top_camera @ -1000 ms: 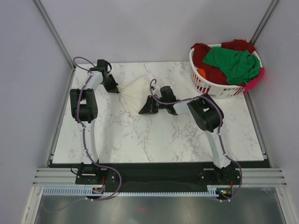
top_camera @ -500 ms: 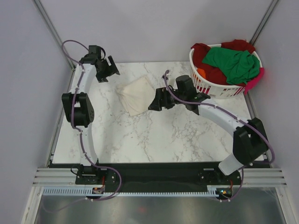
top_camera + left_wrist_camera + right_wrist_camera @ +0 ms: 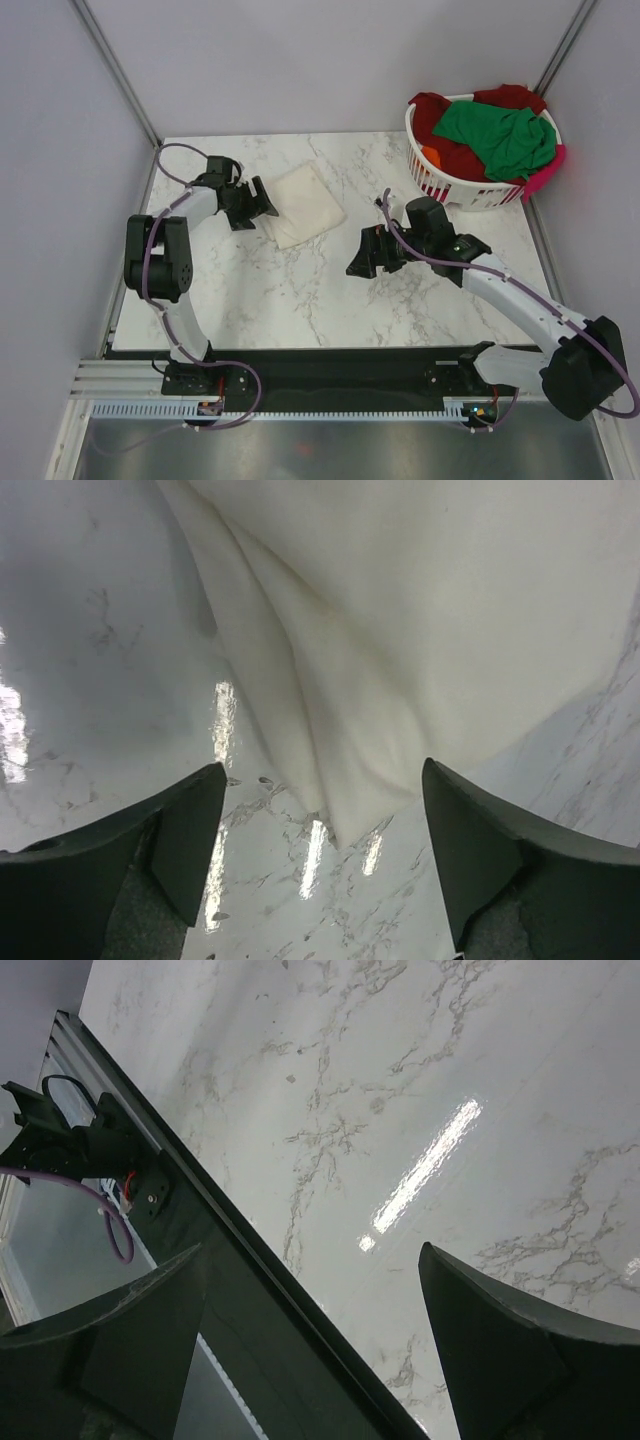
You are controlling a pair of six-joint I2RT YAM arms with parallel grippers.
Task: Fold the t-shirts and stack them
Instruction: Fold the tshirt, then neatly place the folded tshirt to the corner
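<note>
cream t-shirt point(image 3: 420, 610) cropped by left wrist view's top, orange t-shirt point(image 3: 431, 156) mostly buried in basket point(image 3: 445, 185)

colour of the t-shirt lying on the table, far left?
Plain cream, off-white t-shirt, no print visible. Shows best in the left wrist view.

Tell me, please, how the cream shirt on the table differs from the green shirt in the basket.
The cream shirt lies folded and fairly flat; the green shirt is crumpled. The cream shirt sits alone on the table; the green shirt tops a pile of other clothes in the basket. The cream shirt is pale, the green shirt vivid. Both are soft cloth.
</note>
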